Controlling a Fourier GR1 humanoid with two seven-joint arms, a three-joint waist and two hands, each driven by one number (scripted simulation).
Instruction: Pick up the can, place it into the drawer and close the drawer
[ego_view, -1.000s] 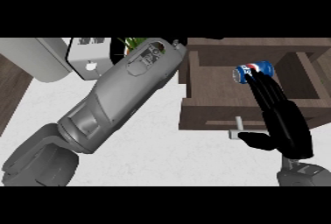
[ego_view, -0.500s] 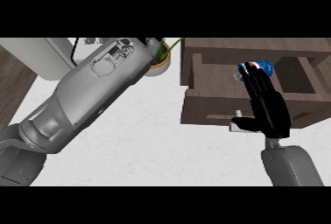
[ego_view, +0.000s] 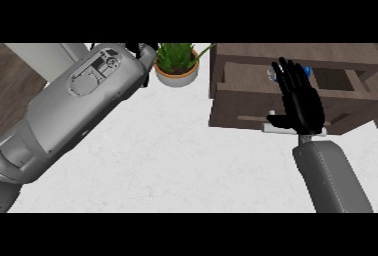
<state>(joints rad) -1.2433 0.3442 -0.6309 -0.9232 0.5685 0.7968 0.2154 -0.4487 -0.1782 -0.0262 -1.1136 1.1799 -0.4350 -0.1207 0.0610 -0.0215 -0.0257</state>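
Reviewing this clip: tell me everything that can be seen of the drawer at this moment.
The drawer is dark brown, wood by its look, and stands pulled open at the view's upper right. Its front panel carries a pale bar handle along the lower edge. Inside, only a blue and silver bit of the can shows past the fingers. The right hand, open with straight fingers, lies over the drawer's front and cavity, hiding much of the inside. Whether it touches the drawer cannot be told.

Single head view, steeply down onto counter (ego_view: 184, 145), close.
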